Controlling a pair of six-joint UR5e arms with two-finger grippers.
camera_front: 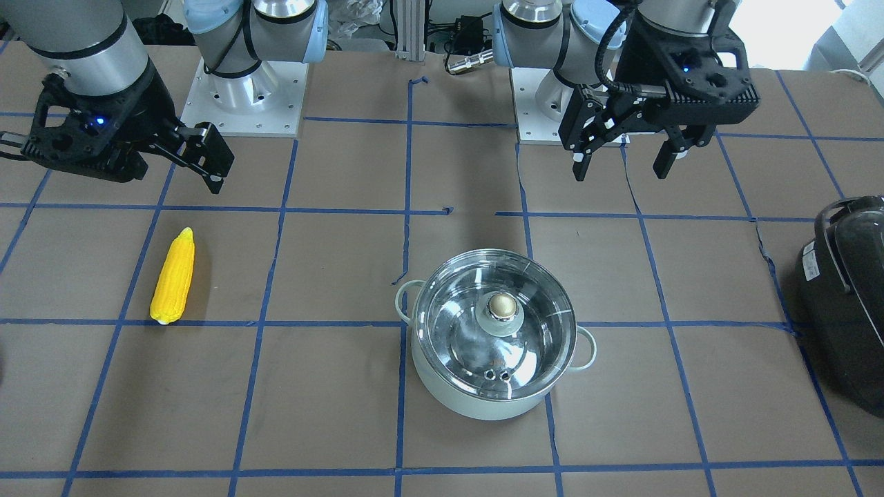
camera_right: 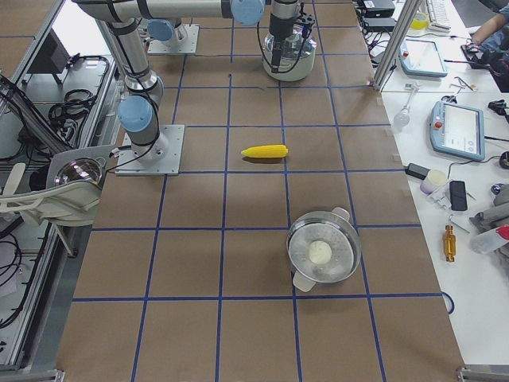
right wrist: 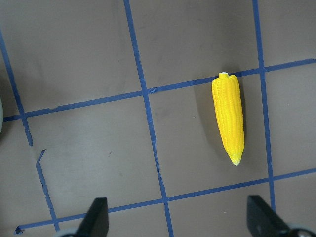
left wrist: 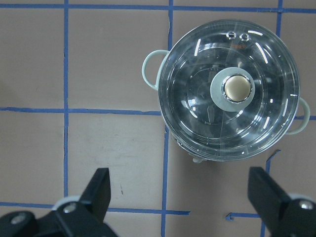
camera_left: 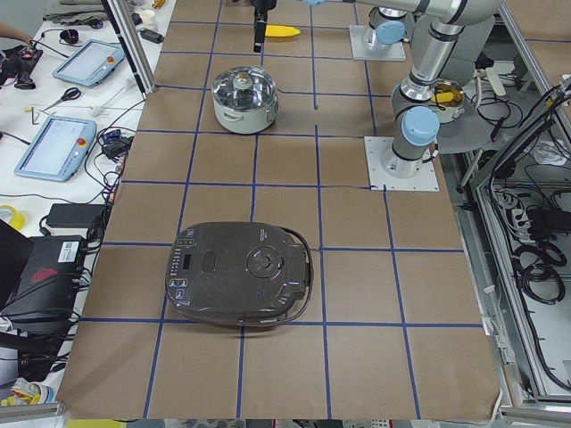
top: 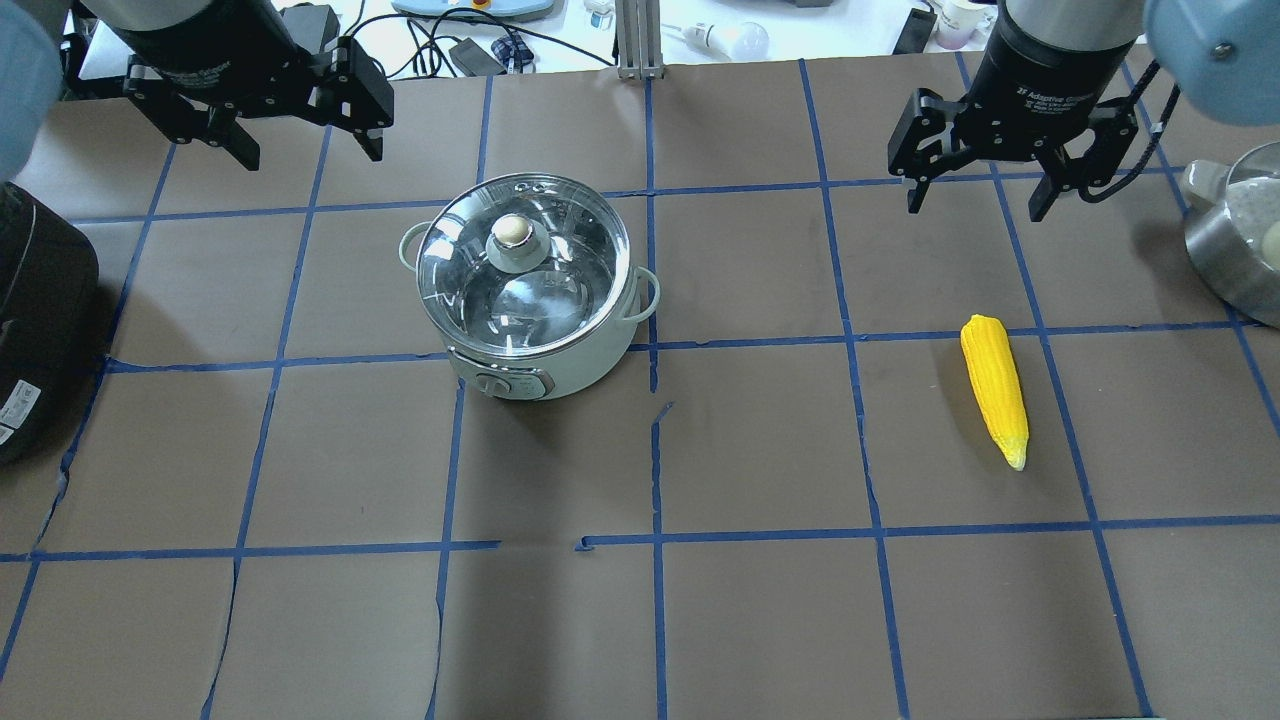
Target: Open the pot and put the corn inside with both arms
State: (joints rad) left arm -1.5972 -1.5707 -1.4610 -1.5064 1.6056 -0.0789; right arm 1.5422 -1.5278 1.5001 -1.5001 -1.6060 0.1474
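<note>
- The table (top: pixel 760 620) is covered in brown paper and crossed by a grid of blue tape.
- The pot (top: pixel 570 362), pale mint green, stands on the robot's left half. Its glass lid (top: pixel 560 290) is seated on it, with the cream-coloured knob (top: pixel 513 231) on top.
- The corn (top: pixel 994 387) lies flat on the right half, well apart from the pot.
- The left end effector (top: pixel 308 150) hangs raised above the table, clear of the pot, with its fingers spread wide and holding nothing.
- The right end effector (top: pixel 977 205) hangs raised near the corn, likewise spread and empty.
- A black appliance (top: pixel 35 320) sits at the table's left end.
</note>
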